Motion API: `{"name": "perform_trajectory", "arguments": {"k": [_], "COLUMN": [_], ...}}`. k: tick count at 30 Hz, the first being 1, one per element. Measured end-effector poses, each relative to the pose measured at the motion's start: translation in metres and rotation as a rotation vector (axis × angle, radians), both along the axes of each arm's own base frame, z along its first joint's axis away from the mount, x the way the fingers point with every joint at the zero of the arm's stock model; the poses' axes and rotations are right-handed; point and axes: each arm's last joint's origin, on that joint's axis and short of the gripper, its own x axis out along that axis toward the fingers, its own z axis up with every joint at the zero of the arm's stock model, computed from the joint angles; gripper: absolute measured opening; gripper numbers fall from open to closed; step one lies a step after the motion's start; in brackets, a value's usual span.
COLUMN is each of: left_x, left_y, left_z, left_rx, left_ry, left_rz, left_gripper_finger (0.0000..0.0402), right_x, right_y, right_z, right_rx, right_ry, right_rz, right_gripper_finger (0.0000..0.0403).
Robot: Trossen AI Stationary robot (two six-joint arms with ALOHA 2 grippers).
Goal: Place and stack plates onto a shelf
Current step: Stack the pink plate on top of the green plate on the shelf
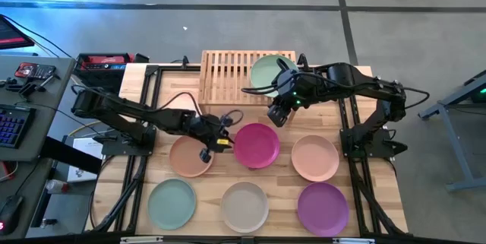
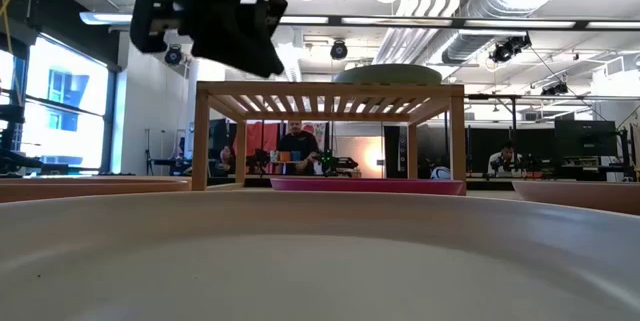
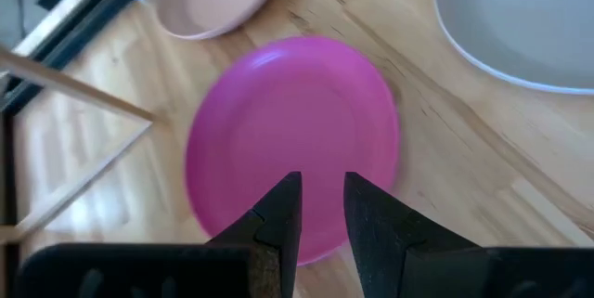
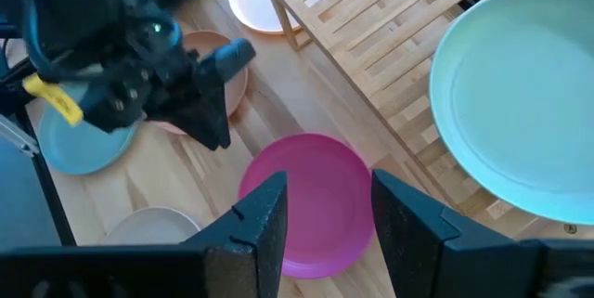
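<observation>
The magenta plate (image 1: 257,145) lies flat on the tabletop (image 1: 380,198) in front of the shelf (image 1: 228,73), between the tan plate (image 1: 190,157) and the peach plate (image 1: 315,157). My left gripper (image 1: 213,141) hovers at its left rim, fingers slightly parted and empty. My right gripper (image 1: 278,115) hangs just beyond its far rim, released, holding nothing. The shelf carries one plate, the mint one (image 1: 267,71), at its right end. Sage green (image 1: 171,203), beige (image 1: 244,206) and purple (image 1: 323,208) plates line the front row.
</observation>
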Motion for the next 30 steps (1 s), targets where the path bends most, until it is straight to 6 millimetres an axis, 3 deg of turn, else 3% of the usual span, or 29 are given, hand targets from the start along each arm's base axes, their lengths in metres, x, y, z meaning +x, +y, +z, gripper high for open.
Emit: {"name": "perform_trajectory", "arguments": {"k": [12,30], "left_x": [0.018,0.029], "left_y": [-0.011,-0.012], "left_z": [-0.035,-0.071], "left_rx": [0.012,0.051], "left_ry": [0.067,0.165], "left_rz": [-0.032,-0.062], "left_gripper_finger": [0.0074,0.0074], "right_x": [0.000,0.000], "right_y": [0.000,0.000], "right_z": [0.000,0.000], "right_rx": [0.003,0.004], "right_ry": [0.000,0.000], "right_rz": [-0.004,-0.006], "right_gripper_finger": [0.0133,0.0133]}}
